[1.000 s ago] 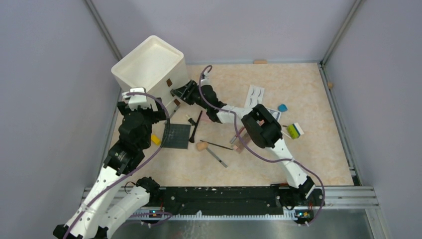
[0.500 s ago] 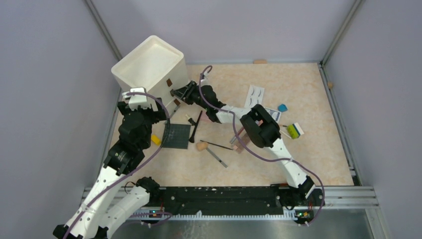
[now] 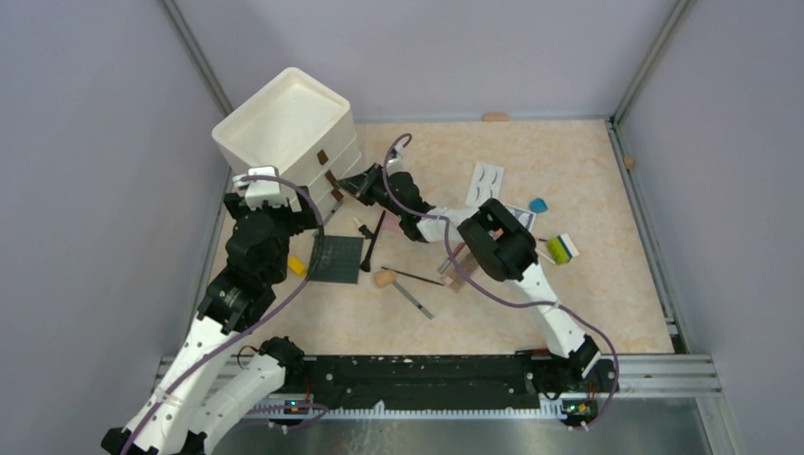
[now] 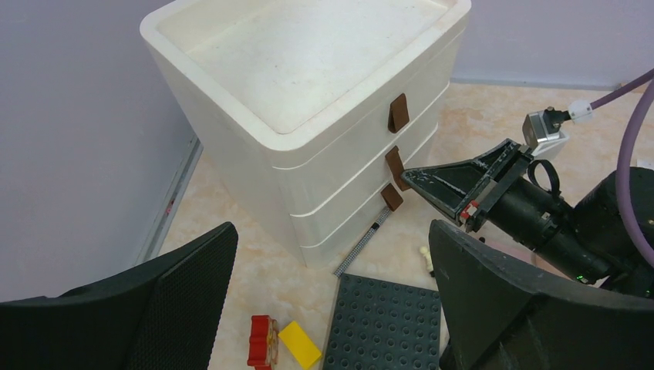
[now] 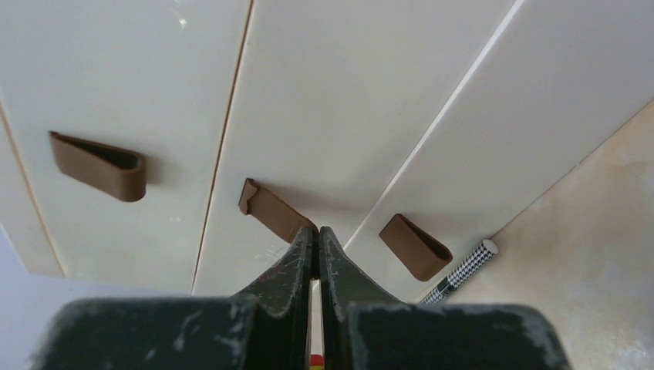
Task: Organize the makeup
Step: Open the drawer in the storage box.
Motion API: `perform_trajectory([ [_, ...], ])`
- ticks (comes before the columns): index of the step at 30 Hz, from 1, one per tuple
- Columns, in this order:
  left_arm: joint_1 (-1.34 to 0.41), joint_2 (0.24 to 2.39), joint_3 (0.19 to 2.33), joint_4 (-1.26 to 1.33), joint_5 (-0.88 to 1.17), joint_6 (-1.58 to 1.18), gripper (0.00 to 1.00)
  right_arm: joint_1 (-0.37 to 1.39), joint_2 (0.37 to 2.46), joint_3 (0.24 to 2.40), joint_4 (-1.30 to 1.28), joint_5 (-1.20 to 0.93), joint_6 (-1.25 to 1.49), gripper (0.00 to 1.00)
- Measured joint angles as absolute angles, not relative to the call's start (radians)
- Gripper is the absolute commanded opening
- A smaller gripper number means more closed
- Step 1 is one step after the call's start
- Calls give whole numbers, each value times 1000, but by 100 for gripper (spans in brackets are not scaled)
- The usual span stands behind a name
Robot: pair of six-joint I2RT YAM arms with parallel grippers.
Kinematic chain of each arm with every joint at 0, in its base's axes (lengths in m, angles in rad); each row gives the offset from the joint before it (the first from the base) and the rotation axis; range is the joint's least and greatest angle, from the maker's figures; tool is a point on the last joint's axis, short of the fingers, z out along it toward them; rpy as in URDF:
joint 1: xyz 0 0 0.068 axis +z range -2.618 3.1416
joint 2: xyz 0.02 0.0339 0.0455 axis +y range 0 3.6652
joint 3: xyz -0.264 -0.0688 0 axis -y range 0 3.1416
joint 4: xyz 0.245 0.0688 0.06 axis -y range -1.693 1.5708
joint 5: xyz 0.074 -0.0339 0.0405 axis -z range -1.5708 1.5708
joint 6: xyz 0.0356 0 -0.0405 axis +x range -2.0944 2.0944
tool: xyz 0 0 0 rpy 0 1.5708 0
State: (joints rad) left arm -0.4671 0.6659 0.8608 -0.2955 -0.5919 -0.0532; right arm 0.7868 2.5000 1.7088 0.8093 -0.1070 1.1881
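Note:
A cream three-drawer unit (image 3: 284,123) (image 4: 308,69) stands at the back left. My right gripper (image 5: 315,231) (image 3: 349,182) is shut on the brown tab handle (image 5: 270,208) of its middle drawer. My left gripper (image 4: 332,231) (image 3: 289,220) hovers open in front of the unit, holding nothing. The makeup lies loose on the table: a checkered pencil (image 4: 362,247) against the unit's base, a dark brush (image 3: 374,242), a peach puff (image 3: 384,278), thin pencils (image 3: 414,289), a pink compact (image 3: 462,270) partly under the right arm, and a white eyelash card (image 3: 488,180).
A dark studded plate (image 3: 337,258) lies below the left gripper, with a red brick (image 4: 262,339) and a yellow brick (image 4: 299,344) beside it. A yellow-green block (image 3: 561,248) and a small blue piece (image 3: 538,204) sit to the right. Metal rails edge the table.
The right gripper's jaws have closed onto the middle drawer handle, and the hand has shifted slightly. The left arm has stayed still.

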Motion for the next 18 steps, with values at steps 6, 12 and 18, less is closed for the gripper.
perform_trajectory([
  [6,-467,666,860,-295,-592,-53,99,787,2386,1573,845,-89,1134,0],
  [12,-465,672,860,-293,-590,-53,99,787,2253,1428,859,-71,1074,0],
  [18,-465,679,860,-292,-587,-52,99,787,2181,1322,871,-63,1031,0],
])
